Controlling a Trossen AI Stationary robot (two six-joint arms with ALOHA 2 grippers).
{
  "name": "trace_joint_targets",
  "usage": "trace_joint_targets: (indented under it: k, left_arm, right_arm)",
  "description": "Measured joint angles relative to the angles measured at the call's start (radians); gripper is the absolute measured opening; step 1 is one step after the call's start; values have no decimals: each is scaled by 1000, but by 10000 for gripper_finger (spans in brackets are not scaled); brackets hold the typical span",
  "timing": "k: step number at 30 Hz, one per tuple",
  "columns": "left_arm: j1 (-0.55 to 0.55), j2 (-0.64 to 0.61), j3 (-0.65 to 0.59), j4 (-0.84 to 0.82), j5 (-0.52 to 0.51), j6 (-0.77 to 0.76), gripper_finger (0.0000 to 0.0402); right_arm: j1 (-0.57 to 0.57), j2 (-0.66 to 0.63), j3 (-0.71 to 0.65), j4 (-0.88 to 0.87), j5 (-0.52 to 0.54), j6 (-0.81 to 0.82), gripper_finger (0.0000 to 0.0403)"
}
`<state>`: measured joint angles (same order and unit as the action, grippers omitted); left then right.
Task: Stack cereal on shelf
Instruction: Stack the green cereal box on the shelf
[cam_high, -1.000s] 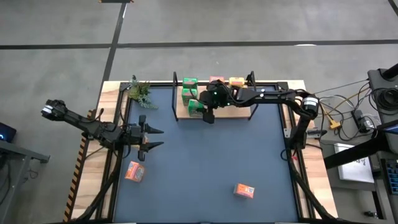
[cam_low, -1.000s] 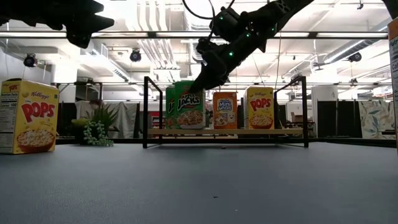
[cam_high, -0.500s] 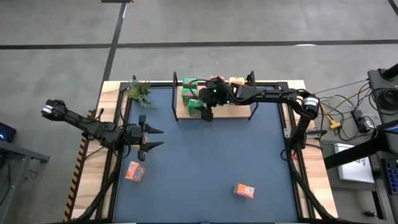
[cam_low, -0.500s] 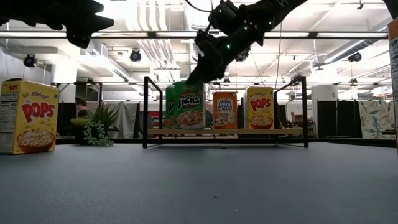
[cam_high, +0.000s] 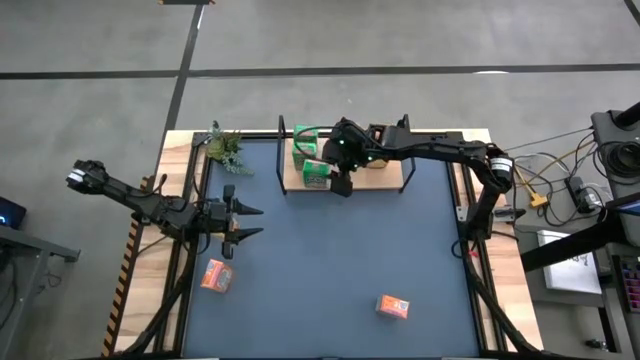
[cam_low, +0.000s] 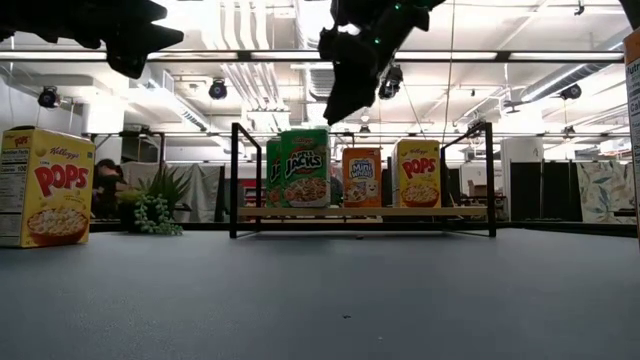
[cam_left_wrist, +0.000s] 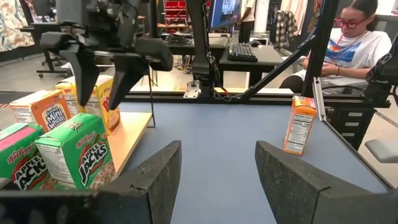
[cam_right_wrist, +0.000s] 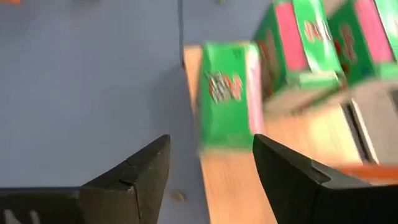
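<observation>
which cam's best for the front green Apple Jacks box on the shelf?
Low view: the front green box stands upright on the shelf, front square on. Left wrist shows it angled; high view only its top and part of its front; right wrist blurred. Right gripper open above it.

Grey concrete floor (cam_high: 400, 40) surrounds the table (cam_high: 180, 145). Beyond it, white ceiling ducts (cam_low: 240, 80), a desk (cam_left_wrist: 249, 56) and a seated person (cam_left_wrist: 348, 50).

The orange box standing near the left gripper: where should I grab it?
The orange box stands upright on the mat, slightly skewed. I'd bring the open left gripper straight down and pinch its two long edges, wrist turned to match the skew.
</observation>
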<state>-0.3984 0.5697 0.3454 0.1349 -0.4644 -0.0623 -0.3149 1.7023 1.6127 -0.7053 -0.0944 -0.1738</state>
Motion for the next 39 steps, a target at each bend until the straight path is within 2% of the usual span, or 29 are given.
trace_joint_targets:
  k: [4,8,13,18,23,32,39]
  left_arm:
    - [0,0,0,0,0,0,190]
    - [0,0,0,0,0,0,190]
    - [0,0,0,0,0,0,190]
    - [0,0,0,0,0,0,190]
    - [0,0,0,0,0,0,190]
    - [0,0,0,0,0,0,190]
    - [0,-2,0,1,1,1,190]
  right_arm:
    - [1,0,-13,-56,50,3,184]
    - [1,7,-45,-49,87,18,128]
    - [1,15,-86,51,96,1,57]
    - [1,15,-92,139,96,-13,14]
    - [1,15,-92,188,97,-34,9]
    - [5,21,-96,137,95,-9,9]
    - [5,66,-108,216,108,-29,9]
